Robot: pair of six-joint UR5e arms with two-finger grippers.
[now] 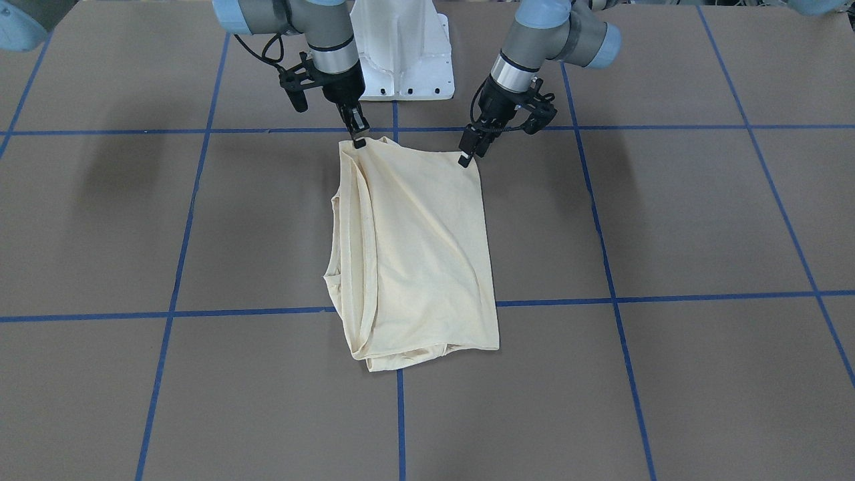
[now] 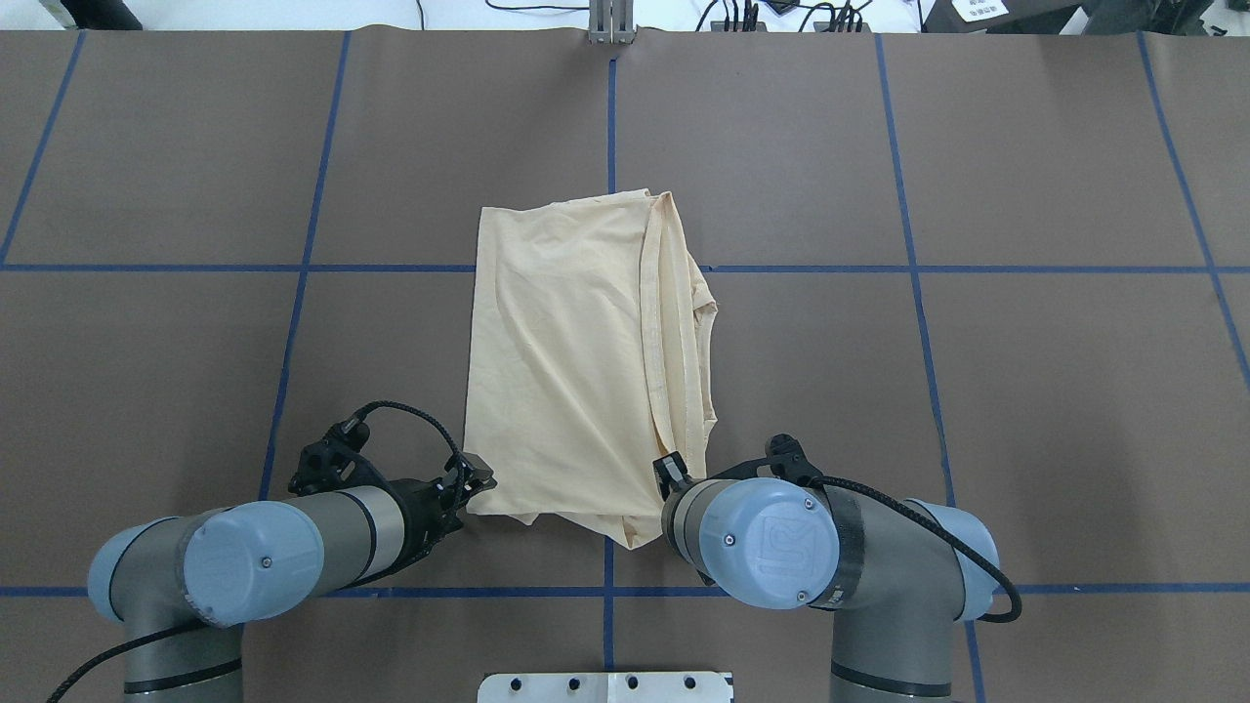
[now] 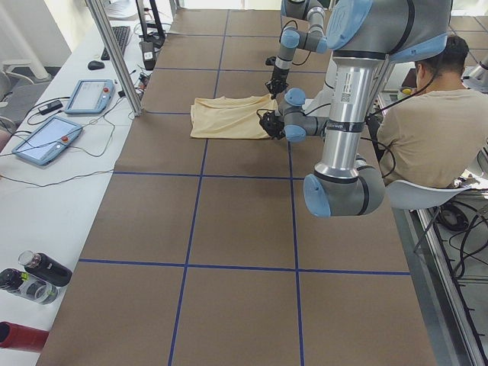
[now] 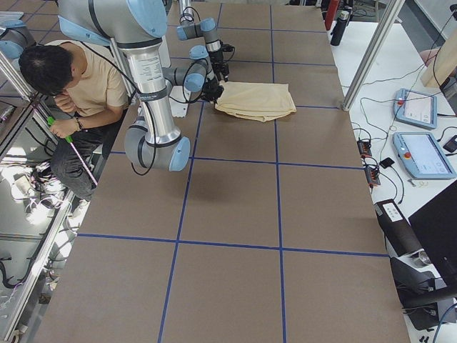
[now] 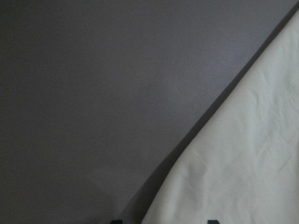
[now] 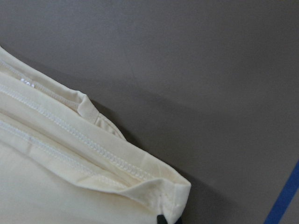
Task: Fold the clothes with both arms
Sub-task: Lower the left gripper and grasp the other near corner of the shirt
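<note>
Front view: the folded T-shirt [image 1: 417, 254] lies mid-bench [image 1: 668, 220], with wide brown surface on every side. The right tool [image 1: 358, 138] and left tool [image 1: 467, 153] meet its two robot-side corners.

Overhead: the right arm's wrist hides its tool.

Left wrist view: two fingertips [image 5: 212, 221], cut off, stand apart astride the cloth, released.

Right wrist view: the tool, mostly cropped, is clenched on the hem corner [image 6: 180, 190].

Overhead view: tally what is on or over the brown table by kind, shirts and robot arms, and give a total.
shirt: 1
robot arms: 2 (left arm, right arm)
Total: 3
</note>
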